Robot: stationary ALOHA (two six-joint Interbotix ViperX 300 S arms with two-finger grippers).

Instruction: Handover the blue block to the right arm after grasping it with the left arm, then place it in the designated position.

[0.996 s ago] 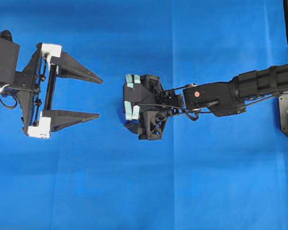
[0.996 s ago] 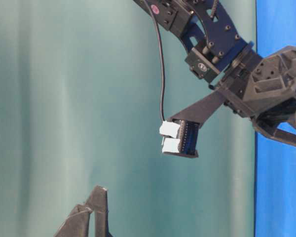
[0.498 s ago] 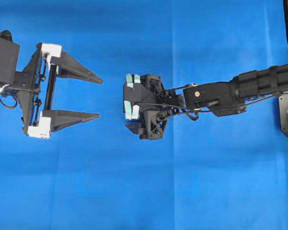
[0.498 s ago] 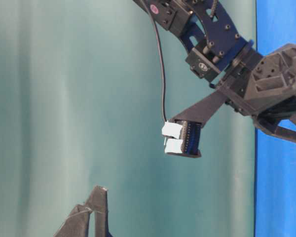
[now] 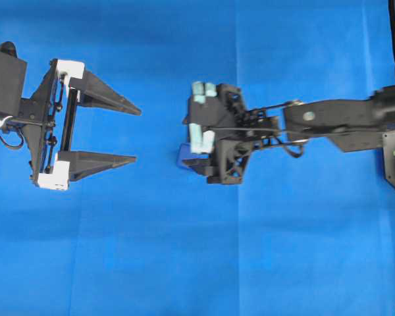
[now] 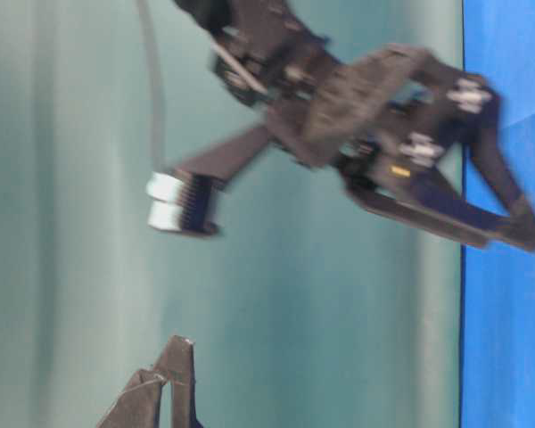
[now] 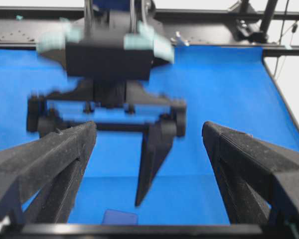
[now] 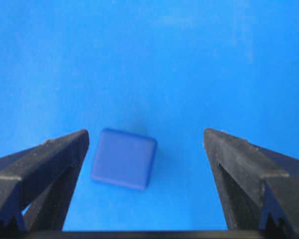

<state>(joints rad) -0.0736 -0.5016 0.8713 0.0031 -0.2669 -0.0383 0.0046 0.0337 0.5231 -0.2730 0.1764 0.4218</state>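
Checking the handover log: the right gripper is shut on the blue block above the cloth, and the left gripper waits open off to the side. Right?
Not quite. The right gripper is open, its fingers spread either side of the blue block, which lies free on the cloth, as the right wrist view shows. The left gripper does wait open to the side.

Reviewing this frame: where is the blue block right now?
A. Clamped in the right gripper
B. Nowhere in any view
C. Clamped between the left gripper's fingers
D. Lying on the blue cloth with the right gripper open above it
D. In the right wrist view the blue block lies flat on the blue cloth, untouched between the spread fingers of the right gripper; the left gripper is open and off to the side.
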